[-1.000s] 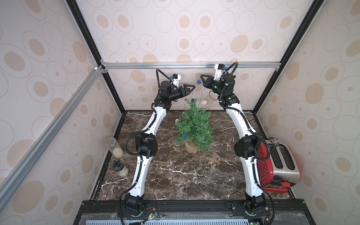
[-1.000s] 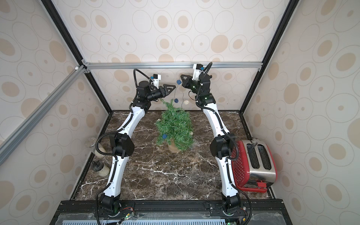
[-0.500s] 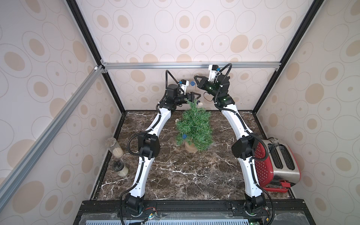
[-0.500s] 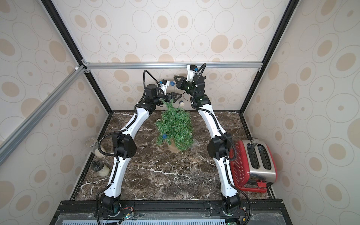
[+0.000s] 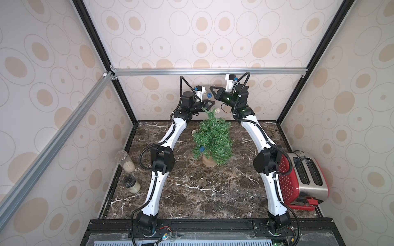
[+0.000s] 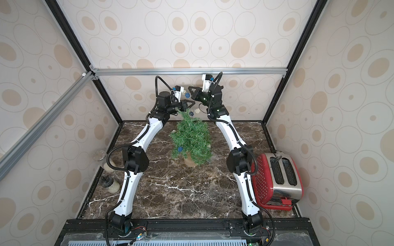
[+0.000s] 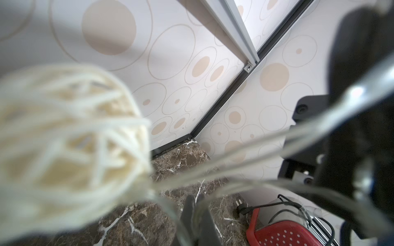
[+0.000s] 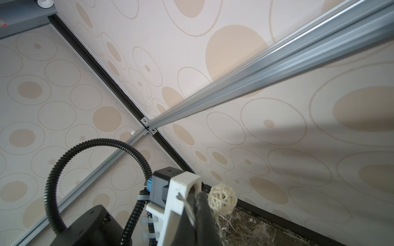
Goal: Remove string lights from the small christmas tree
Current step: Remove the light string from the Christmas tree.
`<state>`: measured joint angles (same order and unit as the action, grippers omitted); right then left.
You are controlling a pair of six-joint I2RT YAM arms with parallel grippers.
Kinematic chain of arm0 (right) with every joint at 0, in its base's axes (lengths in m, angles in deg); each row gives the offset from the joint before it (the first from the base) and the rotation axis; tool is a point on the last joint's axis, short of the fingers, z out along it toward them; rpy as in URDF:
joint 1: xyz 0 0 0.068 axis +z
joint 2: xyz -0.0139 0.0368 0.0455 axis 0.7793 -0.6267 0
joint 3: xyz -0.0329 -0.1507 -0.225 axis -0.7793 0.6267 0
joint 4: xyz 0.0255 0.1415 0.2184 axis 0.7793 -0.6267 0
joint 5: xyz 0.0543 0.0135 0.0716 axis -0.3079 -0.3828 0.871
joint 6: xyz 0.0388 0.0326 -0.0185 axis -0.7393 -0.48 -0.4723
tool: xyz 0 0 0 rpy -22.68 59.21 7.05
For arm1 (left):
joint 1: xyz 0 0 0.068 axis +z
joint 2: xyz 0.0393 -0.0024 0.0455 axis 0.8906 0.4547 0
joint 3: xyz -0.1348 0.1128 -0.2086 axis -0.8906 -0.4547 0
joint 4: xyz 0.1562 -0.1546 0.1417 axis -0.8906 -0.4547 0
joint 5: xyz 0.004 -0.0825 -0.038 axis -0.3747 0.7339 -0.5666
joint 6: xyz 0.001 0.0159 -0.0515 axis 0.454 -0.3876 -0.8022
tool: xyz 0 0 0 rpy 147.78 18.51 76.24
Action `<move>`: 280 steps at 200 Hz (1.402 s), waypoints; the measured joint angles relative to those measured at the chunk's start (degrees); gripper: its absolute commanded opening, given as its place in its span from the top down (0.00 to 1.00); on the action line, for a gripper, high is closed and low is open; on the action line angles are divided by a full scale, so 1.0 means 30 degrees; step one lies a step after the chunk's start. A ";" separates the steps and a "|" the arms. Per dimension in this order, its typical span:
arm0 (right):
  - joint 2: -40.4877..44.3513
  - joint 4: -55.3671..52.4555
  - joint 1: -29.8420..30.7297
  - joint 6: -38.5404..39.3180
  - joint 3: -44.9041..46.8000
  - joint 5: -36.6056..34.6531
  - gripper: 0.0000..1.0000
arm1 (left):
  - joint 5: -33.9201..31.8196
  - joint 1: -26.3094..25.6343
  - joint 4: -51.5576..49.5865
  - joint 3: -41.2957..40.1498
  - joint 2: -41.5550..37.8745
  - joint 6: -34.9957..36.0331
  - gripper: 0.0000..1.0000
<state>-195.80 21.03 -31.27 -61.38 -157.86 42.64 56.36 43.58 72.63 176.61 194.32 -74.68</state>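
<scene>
Both arms reach high over the small christmas tree (image 5: 213, 136), a bushy green conical artificial tree standing upright in a tan terracotta-coloured pot (image 5: 208, 161) toward the back of the dark brown marble table (image 5: 202, 191). The left gripper (image 5: 210, 104) sits just beside the tree's tip, its jaws closed tight on the string lights (image 5: 217, 110), a thin pale wire strung with small woven cream and dark blue balls. The left wrist view shows the wire pinched between the dark fingers (image 7: 188, 214), with 1 blurred cream ball (image 7: 70, 136) close by. The right gripper (image 5: 211, 92), slightly higher and near the left, is likewise closed on the wire, with 1 hanging cream ball (image 8: 222, 201) beside its fingers. From these 2 grips the strand drops into the branches, where 1 blue ball (image 5: 201, 149) shows low on the left arm's side. The part not yet freed therefore lies below both grippers, apparently wound about the tree's upright axis, and the left gripper, nearer the tip, seems better placed to lift it clear.
</scene>
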 measured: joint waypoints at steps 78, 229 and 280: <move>0.3570 0.0044 -0.0437 0.0925 0.4736 -0.0423 0.53 | -0.1282 0.0029 0.2455 -0.1071 -0.1800 -0.1530 1.00; 1.3580 0.0597 -0.2419 0.0882 1.9037 -0.5078 0.37 | -0.1428 0.0080 0.2922 -0.1056 -0.2200 -0.3118 1.00; 1.4812 -0.0364 -0.2433 0.0605 2.2731 -0.7104 0.35 | -0.1020 0.0080 0.2040 -0.2565 -0.2477 -0.2514 1.00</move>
<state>-151.37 19.93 -38.57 -59.57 -89.67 21.33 53.30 43.82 78.75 168.92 186.89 -82.23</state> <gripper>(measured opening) 0.649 0.048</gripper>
